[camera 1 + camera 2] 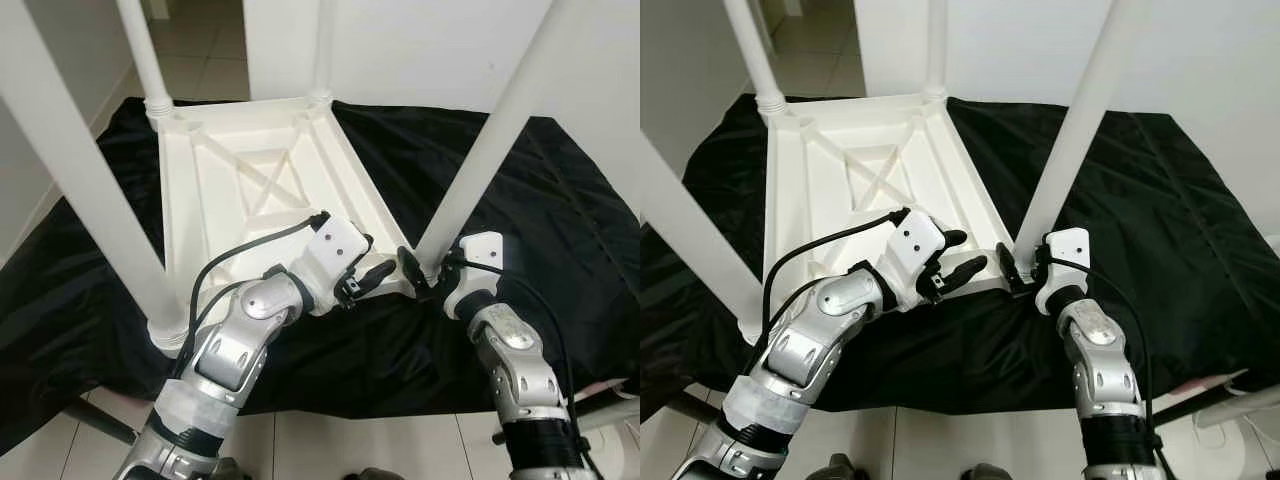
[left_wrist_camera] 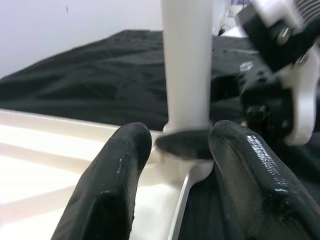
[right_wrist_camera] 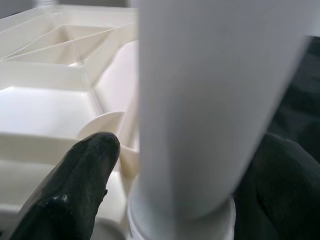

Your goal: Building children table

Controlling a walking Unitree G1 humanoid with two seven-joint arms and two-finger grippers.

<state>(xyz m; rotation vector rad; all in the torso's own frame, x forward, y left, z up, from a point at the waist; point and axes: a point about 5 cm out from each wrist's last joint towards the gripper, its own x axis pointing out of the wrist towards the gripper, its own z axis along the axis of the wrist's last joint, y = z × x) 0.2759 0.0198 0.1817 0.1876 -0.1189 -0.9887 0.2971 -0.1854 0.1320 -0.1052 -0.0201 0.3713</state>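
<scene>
A white children's table (image 1: 250, 180) lies upside down on a black cloth (image 1: 560, 230), its four legs pointing up. My right gripper (image 1: 420, 272) is at the base of the near-right leg (image 1: 490, 140). In the right wrist view that leg (image 3: 200, 110) stands between the two black fingers (image 3: 75, 190), which are open around it just above its collar. My left gripper (image 1: 365, 275) is open over the table's near rim, just left of the same corner. In the left wrist view the leg's base (image 2: 186, 125) stands beyond the gap between the fingers (image 2: 120, 170), not touching them.
The near-left leg (image 1: 90, 200) rises steeply close to my left arm. The two far legs (image 1: 145, 50) stand by a white wall and a doorway with tiled floor. Light floor tiles (image 1: 330, 445) border the cloth's near edge.
</scene>
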